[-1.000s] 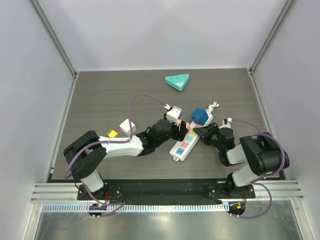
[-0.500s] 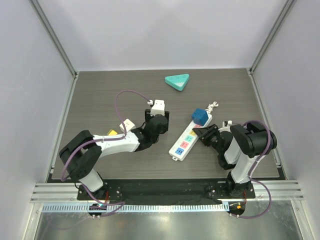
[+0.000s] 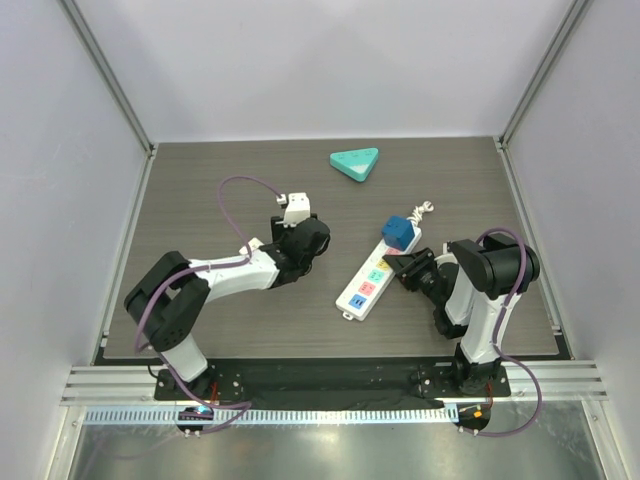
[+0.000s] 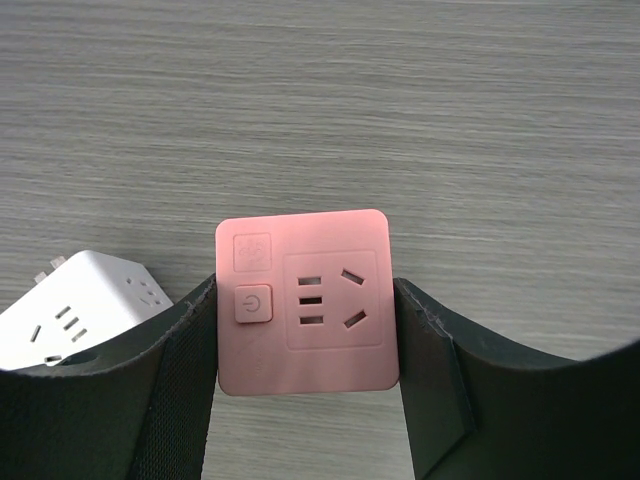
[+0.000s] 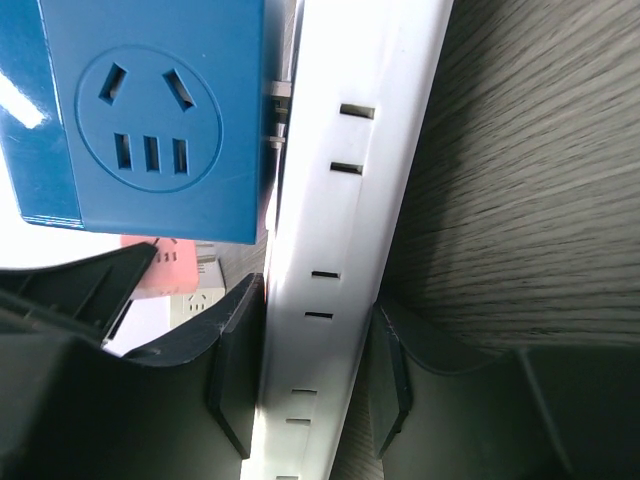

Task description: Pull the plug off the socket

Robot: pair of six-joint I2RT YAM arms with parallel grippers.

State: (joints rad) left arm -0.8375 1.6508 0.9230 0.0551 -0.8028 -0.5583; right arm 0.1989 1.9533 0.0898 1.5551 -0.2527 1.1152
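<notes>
The socket, a long white power strip [image 3: 368, 282], lies slantwise right of the table's middle. A blue cube plug [image 3: 400, 232] sits plugged in at its far end. My right gripper [image 3: 407, 268] is shut on the strip's sides; in the right wrist view the strip [image 5: 350, 230] fills the gap between the pads, with the blue plug [image 5: 150, 110] beside it. My left gripper [image 3: 306, 242] is left of the strip and apart from it. It is shut on a pink cube plug [image 4: 305, 300], held well above the wood.
A teal triangular power socket lies at the far middle. A white cube plug [image 4: 80, 320] rests on the table just left of the left gripper, and the left arm partly covers it in the top view [image 3: 253, 244]. The strip's short white cord [image 3: 424, 211] curls at its far end.
My left gripper has drawn back left and away from the strip with the pink plug in it. The strip has shifted slightly. The right gripper stays on the strip.
</notes>
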